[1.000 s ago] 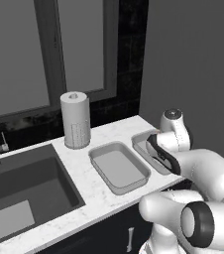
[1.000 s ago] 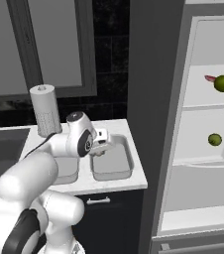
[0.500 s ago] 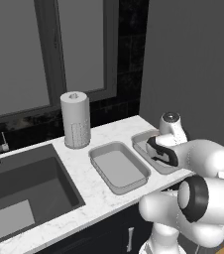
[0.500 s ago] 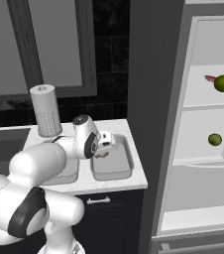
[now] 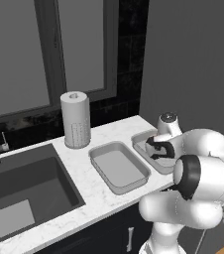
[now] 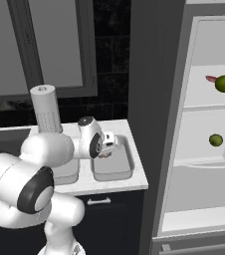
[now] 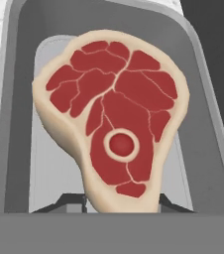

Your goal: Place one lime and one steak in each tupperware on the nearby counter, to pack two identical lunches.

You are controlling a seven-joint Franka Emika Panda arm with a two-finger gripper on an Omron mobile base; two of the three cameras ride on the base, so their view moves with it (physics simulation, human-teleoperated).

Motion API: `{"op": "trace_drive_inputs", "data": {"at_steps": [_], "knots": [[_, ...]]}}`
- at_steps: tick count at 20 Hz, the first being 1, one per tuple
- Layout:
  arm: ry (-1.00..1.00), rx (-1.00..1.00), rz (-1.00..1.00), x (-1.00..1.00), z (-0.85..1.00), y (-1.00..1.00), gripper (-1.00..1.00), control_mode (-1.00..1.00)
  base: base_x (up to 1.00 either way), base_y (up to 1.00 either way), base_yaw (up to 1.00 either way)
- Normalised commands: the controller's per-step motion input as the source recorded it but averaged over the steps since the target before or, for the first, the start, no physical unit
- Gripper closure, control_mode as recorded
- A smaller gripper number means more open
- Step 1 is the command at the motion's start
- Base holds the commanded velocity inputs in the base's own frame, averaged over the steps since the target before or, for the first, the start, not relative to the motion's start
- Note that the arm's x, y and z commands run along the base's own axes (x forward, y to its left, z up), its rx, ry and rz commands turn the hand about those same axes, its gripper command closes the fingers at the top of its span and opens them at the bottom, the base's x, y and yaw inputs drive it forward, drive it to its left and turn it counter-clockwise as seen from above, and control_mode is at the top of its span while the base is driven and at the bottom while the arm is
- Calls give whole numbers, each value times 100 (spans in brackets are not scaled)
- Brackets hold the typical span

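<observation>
gripper (image 7: pixel 121 204) pinching steak (image 7: pixel 115 116) over the tupperware (image 7: pixel 15 124) at 3 o'clock on the worktop (image 5: pixel 84 158). step looks like steak placement; next: lower, release.

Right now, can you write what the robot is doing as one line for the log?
gripper: shut on steak | position: over right tupperware | left tupperware: empty | limes: on fridge shelves

Rendered home kitchen: white marble-look bench (image 5: pixel 86 163) over dark cabinets, dark inset sink (image 5: pixel 22 191), white paper-towel roll (image 5: pixel 75 119), window above, open grey fridge (image 6: pixel 204 149) with shelves holding green limes (image 6: pixel 224 83).
</observation>
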Motion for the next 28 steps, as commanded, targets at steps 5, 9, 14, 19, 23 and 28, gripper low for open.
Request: {"op": "trace_drive_inputs", "data": {"at_steps": [5,9,14,19,23,28], "knots": [[2,0,0,18,-23,-4,100,-100,0,0,0],[2,0,0,17,-16,-4,100,-100,0,0,0],[1,0,0,14,-7,-4,-100,-100,0,0,0],[0,0,0,12,-5,-10,-100,-100,0,0,0],[0,0,0,-18,3,-2,-100,-100,0,0,0],[-10,0,0,-75,47,9,-100,-100,0,0,0]]}}
